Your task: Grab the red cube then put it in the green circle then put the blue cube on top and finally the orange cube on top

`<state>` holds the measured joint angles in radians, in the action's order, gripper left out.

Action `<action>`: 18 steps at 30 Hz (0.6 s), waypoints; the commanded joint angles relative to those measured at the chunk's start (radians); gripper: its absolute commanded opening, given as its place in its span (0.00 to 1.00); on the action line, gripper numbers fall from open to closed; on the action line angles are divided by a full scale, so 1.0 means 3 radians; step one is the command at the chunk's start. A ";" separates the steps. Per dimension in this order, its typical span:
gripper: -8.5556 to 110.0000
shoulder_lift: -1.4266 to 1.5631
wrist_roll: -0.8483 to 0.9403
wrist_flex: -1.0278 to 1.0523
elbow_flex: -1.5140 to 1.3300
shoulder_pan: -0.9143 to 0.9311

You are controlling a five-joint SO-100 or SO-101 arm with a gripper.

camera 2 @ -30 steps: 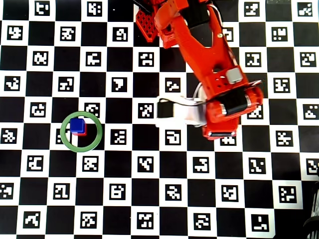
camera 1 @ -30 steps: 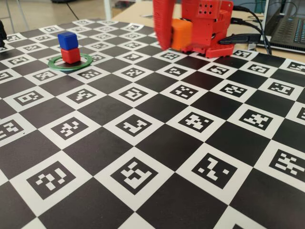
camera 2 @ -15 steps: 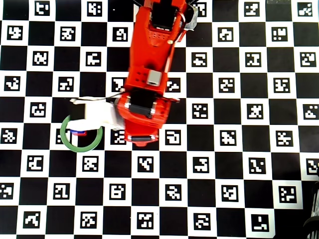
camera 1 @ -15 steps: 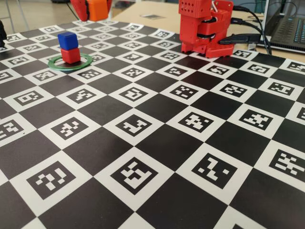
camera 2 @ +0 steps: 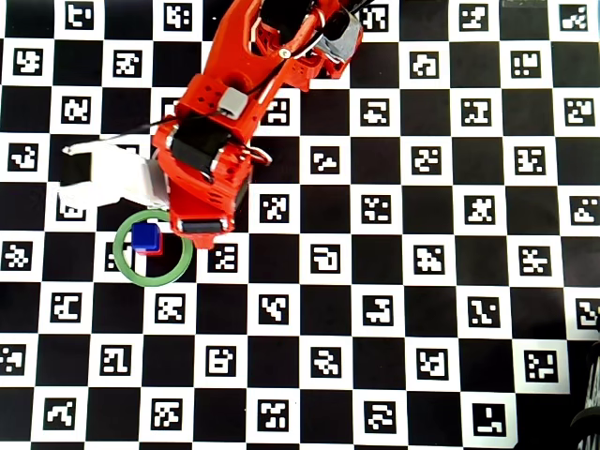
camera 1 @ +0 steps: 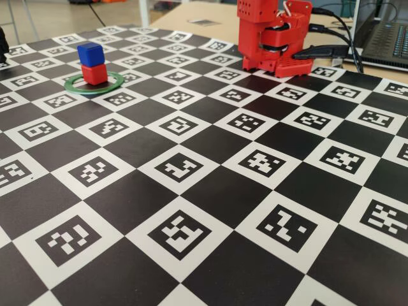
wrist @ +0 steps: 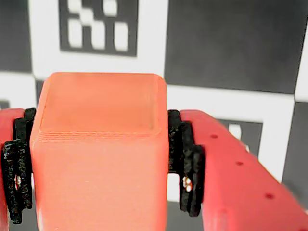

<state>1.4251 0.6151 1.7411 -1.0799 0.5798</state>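
The orange cube fills the wrist view, clamped between the black pads of my red gripper, which is shut on it above the chequered board. The blue cube sits on the red cube inside the green circle at the far left of the fixed view. From overhead, the blue cube covers all but a sliver of the red cube in the green circle. The arm ends just above and right of the ring and hides the orange cube there.
The arm's red base stands at the back of the chequered marker board. Black cables and a laptop lie behind it on the right. A white camera housing juts left from the wrist.
The arm has swung on to the left in the overhead view, uncovering the blue cube. In the fixed view the gripper and orange cube have gone out past the top edge.
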 commanded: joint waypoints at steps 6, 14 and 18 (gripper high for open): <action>0.04 -0.0358 0.0322 0.0322 0.0665 0.0266; 0.04 -0.0874 0.0486 0.0327 0.1150 0.0394; 0.04 -0.1089 0.0547 0.0327 0.1329 0.0465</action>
<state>1.0891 0.7685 1.7426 -0.7823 0.6980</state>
